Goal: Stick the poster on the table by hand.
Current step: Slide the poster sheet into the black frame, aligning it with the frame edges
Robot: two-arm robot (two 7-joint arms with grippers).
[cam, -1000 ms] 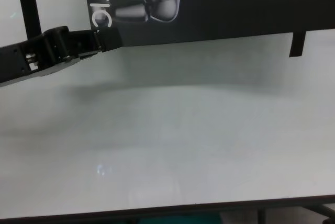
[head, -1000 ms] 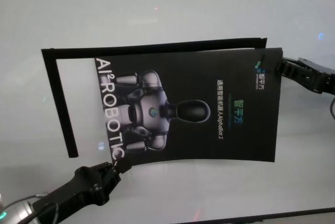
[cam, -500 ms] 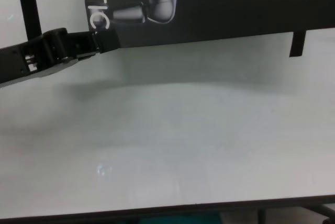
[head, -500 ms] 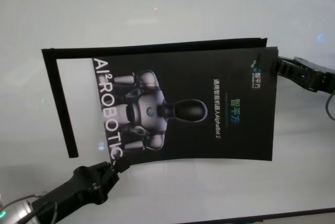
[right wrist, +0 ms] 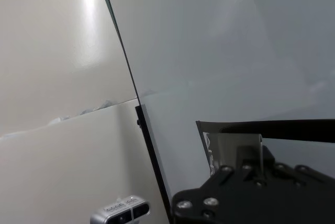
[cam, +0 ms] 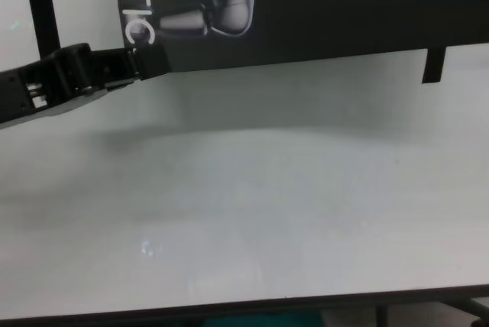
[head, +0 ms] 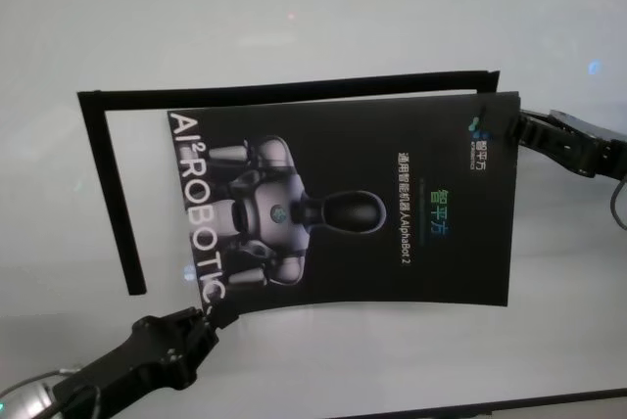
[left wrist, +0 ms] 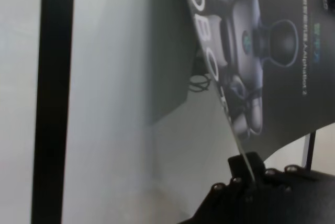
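The poster (head: 343, 209), black and glossy with a grey-white robot picture and white letters, hangs a little above the white table (head: 313, 8) and casts a shadow on it. My left gripper (head: 211, 313), a black blocky hand, is shut on the poster's near left corner; it also shows in the chest view (cam: 141, 63) and the left wrist view (left wrist: 248, 179). My right gripper (head: 516, 130) is shut on the poster's far right corner, seen in the right wrist view (right wrist: 259, 164). The poster (cam: 306, 14) fills the top of the chest view.
Thin black strips lie on the table as a frame: one along the far side (head: 294, 86), one down the left (head: 113, 194), and a short end at the right (cam: 433, 65). The table's dark front edge (cam: 244, 308) runs below a wide white area.
The poster has shifted a little to the left and toward me, carried by both grippers. Its left edge now lies closer to the left strip.
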